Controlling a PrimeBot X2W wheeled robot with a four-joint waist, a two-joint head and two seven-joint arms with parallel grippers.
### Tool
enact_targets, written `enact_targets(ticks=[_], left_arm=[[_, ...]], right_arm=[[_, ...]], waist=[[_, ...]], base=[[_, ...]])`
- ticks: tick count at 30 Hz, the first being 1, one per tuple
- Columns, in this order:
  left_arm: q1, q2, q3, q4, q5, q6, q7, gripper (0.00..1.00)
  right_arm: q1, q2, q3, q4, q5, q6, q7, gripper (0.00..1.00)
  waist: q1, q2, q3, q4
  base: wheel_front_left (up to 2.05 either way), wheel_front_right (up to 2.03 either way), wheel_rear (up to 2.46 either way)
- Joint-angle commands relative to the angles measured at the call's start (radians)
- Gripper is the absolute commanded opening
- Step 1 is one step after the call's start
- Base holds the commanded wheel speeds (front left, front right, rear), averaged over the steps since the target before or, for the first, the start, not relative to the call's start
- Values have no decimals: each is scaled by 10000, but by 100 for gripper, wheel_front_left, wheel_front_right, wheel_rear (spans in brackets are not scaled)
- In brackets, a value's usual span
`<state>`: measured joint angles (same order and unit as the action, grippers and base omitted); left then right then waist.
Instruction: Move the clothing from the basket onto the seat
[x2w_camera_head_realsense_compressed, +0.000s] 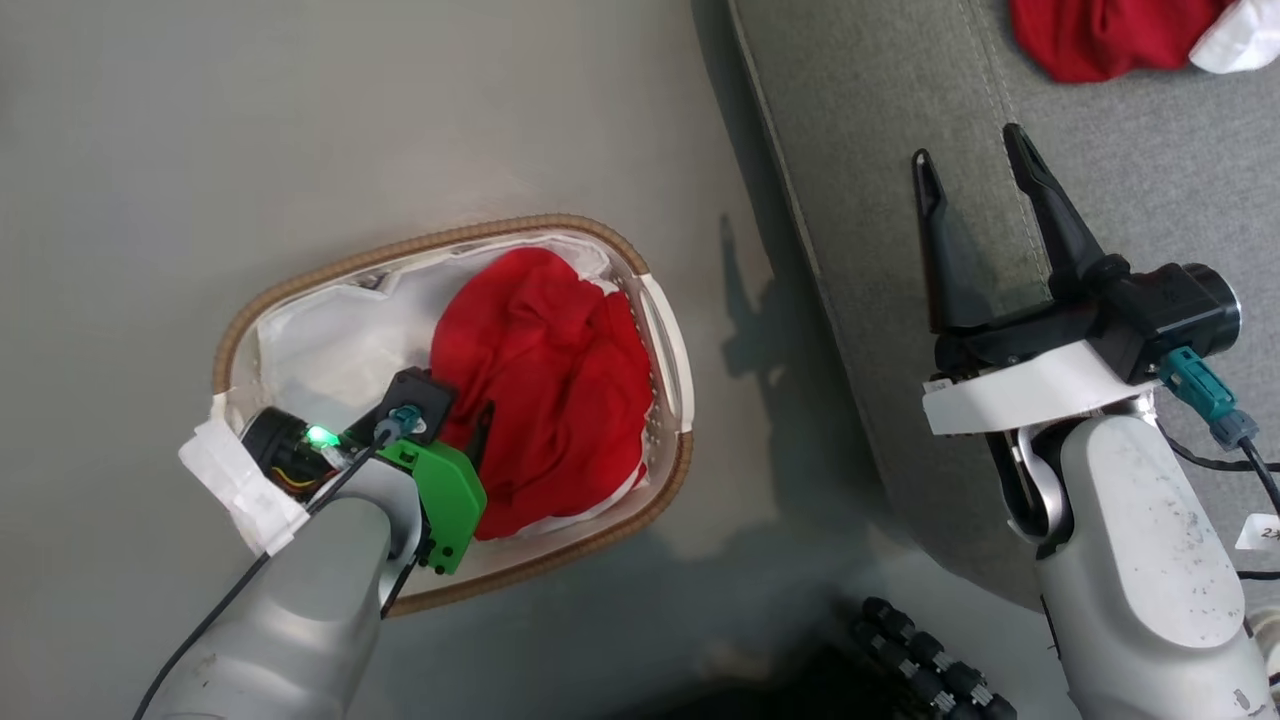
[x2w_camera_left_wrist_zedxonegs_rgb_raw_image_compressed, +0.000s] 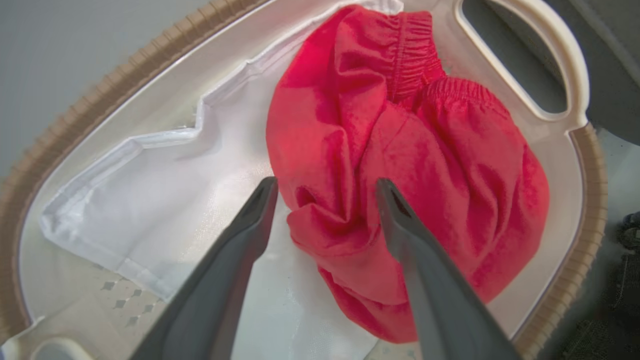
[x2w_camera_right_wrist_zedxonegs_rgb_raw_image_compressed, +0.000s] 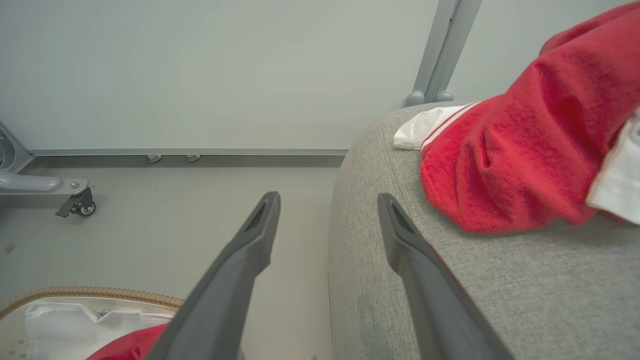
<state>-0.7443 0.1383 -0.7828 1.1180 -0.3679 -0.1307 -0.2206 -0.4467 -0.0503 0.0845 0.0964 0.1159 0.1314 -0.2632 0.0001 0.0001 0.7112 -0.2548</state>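
The left tool (x2w_camera_left_wrist_zedxonegs_rgb_raw_image_compressed: 325, 187), fingers apart, points down at a crumpled red garment (x2w_camera_head_realsense_compressed: 545, 380) lying on the white liner (x2w_camera_head_realsense_compressed: 320, 340) inside the basket (x2w_camera_head_realsense_compressed: 300, 280). Right of it, the right tool (x2w_camera_head_realsense_compressed: 970, 155) hangs above the grey seat (x2w_camera_head_realsense_compressed: 880, 150), fingers apart and empty. A second red garment (x2w_camera_head_realsense_compressed: 1090, 40) lies on that seat.

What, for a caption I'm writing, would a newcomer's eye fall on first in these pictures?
A bright red garment lies bunched in the white basket, with the left gripper open over it. A second red garment with white parts lies on the grey seat, where the right gripper hovers open.
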Motion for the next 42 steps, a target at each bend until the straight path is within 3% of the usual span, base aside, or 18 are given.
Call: enact_targets(ticks=[1,11,12,13,14,16,26,42], left_arm=[[-271,128,-118,93,-138,2,79,100],[-542,291,-774,506,-1165,3,784,99],[-550,313,-819,534,-1283,3,874,78],[-559,333,-862,544,-1375,3,909,47],[-578,358,-925,543,-1480,3,935,27],[-586,380,-1068,520,-1598,3,946,0],[-293,282,-1626,280,-2229,3,304,0],[179,344,-2158,-1571,-2849,2,-445,0]], right_arm=[[-149,-5,45,-77,81,-14,-25,100],[-338,-6,378,-158,332,-14,-25,100],[-348,-8,405,-173,349,-14,-25,100],[-349,-8,427,-177,360,-14,-25,100],[-351,-8,446,-180,375,-14,-25,100],[-368,-8,457,-164,379,-14,-25,100],[-195,-12,348,148,-19,-14,-25,100],[945,-18,-213,798,-1068,-14,-24,100]], waist=[[-1,-1,1078,-938],[-1,-1,1487,-1106],[-1,-1,1508,-1122],[-1,-1,1522,-1134],[-1,-1,1534,-1143],[-1,-1,1530,-1144],[-1,-1,668,-807],[-1,-1,-2786,641]], base=[[0,0,0],[0,0,0],[0,0,0],[0,0,0],[0,0,0],[0,0,0],[0,0,0],[0,0,0]])
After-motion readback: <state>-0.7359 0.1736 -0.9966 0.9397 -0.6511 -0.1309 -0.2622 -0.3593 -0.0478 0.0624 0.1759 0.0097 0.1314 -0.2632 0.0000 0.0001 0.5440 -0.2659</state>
